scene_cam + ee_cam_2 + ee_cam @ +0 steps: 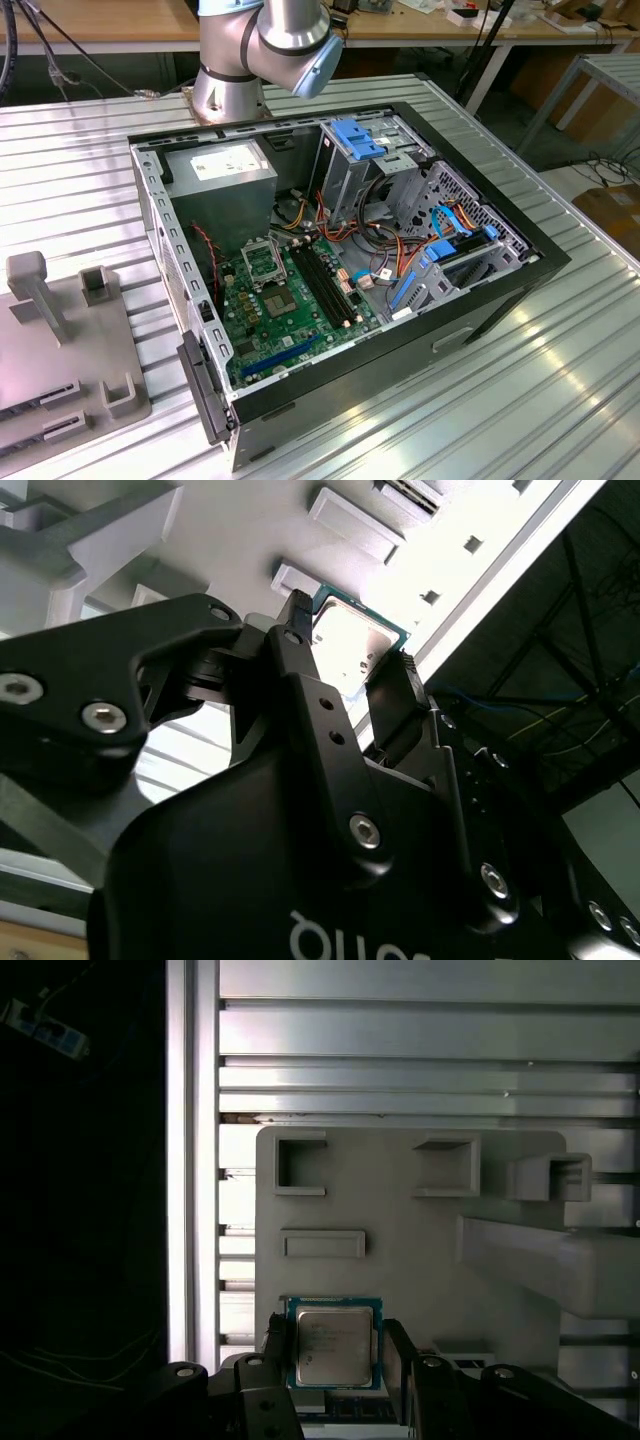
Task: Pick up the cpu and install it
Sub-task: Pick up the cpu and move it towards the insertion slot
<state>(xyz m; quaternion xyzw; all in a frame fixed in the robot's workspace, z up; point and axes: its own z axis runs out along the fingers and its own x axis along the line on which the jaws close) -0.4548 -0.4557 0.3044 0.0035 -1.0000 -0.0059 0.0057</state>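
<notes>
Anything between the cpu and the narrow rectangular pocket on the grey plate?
No. In the first wrist view, bare grey plate separates the cpu from the narrow rectangular pocket.

Exterior view overlooks the computer case [470, 320]; both wrist views closely face the cpu [334, 1348] [352, 642].

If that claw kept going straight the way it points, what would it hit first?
Most likely the grey tray, which lies right ahead of the cpu held in the gripper; the depth between them is unclear.
</notes>
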